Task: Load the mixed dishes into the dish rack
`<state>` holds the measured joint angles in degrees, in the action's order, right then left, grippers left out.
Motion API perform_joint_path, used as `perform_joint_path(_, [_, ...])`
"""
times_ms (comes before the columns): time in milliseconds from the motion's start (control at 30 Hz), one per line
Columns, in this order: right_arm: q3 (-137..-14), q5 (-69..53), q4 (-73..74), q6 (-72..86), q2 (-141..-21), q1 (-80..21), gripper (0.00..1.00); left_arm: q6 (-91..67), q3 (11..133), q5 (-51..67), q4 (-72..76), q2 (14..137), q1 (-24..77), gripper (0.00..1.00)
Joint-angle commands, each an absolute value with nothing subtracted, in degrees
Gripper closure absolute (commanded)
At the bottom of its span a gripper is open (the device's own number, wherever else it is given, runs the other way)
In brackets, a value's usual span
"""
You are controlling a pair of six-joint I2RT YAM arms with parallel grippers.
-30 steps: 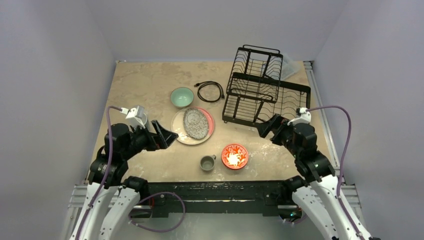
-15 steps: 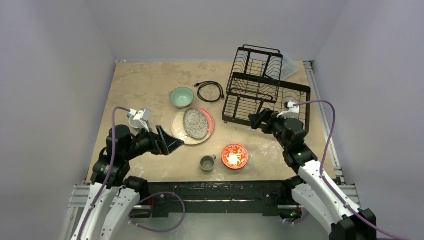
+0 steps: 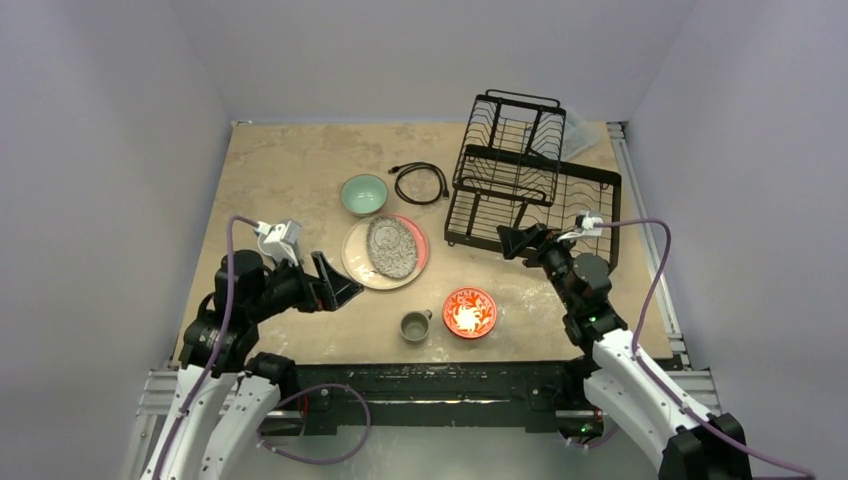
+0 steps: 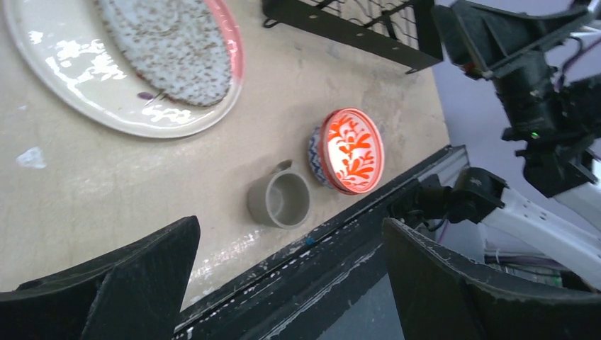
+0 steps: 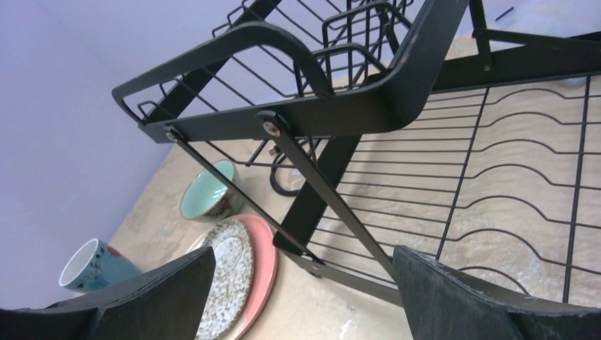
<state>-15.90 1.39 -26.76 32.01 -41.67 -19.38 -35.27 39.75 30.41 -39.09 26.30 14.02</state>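
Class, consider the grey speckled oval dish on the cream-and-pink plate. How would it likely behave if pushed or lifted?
The grey speckled oval ceramic-looking dish is probably rigid and breakable. Lying flat on the glossy large round cream-and-pink plate, it would likely slide rather than tip if pushed. Its low rim probably offers little to grip.

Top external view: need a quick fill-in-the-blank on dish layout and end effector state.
The grey speckled oval dish lies ____ the large round plate. In the top view the small grey mug stands immediately ____ of the red-orange bowl. The left end effector and right end effector both stand ____, holding nothing.
Missing: on; left; open.
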Motion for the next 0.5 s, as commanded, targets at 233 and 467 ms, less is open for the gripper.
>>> perform_joint_path(233, [-19.8,-4.7,-8.2,36.6,-29.9,-19.3,0.01,-40.1,54.2,-12.2,-55.8,43.0,13.9,0.00])
perform_joint_path(467, [-22.5,-3.2,0.5,35.9,-27.2,-19.3,0.01,-46.6,57.6,-11.0,-55.9,53.7,-3.8,0.00])
